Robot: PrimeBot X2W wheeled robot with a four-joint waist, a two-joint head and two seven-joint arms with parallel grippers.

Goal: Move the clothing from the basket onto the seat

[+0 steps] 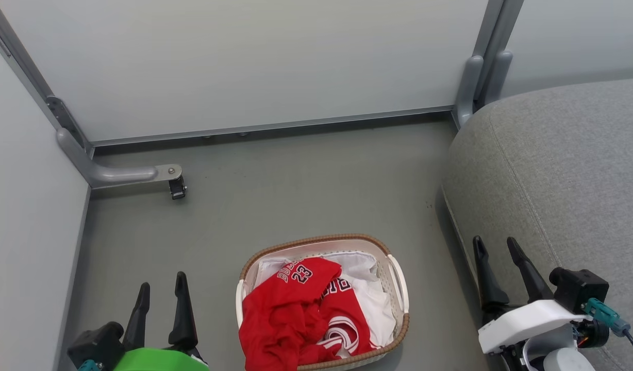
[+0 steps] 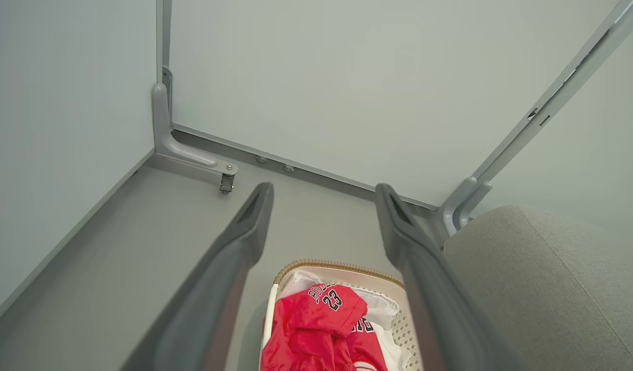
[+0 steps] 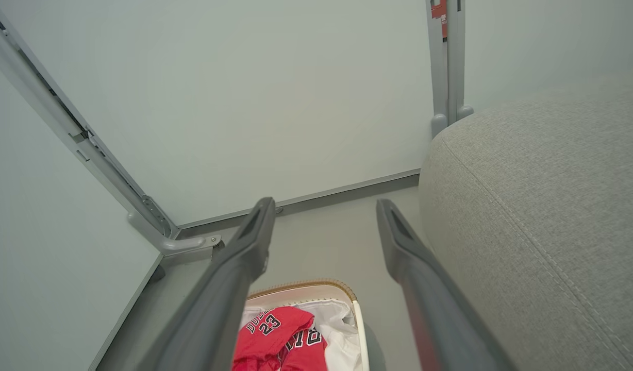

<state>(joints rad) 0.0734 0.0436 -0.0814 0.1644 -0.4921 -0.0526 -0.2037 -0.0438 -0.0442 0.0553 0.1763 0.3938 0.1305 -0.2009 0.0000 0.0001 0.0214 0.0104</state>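
floor (image 1: 296, 180): grey, in a corner closed in by pale panels (image 1: 244, 62), seen from above.
seat (image 1: 564, 180): large grey woven cushion at the right, its rounded edge turned toward the floor.
basket (image 1: 321, 238): white, perforated, with a brown woven rim; it stands on the floor near the seat's left edge.
clothing (image 1: 296, 314): red jersey pieces, crumpled in the left and near part of the basket, the number 23 facing up; one fold seems to lie over the near rim.
white cloth (image 1: 370, 299): in the basket, under and to the right of the clothing.
left end effector (image 1: 162, 282): lower left, over the floor, left of the basket and apart from it; fingers spread, nothing between them.
right end effector (image 1: 495, 242): lower right, at the seat's edge; fingers spread, nothing between them.
caster (image 1: 177, 188): small dark wheel on a grey panel foot, far left, well apart from the basket.
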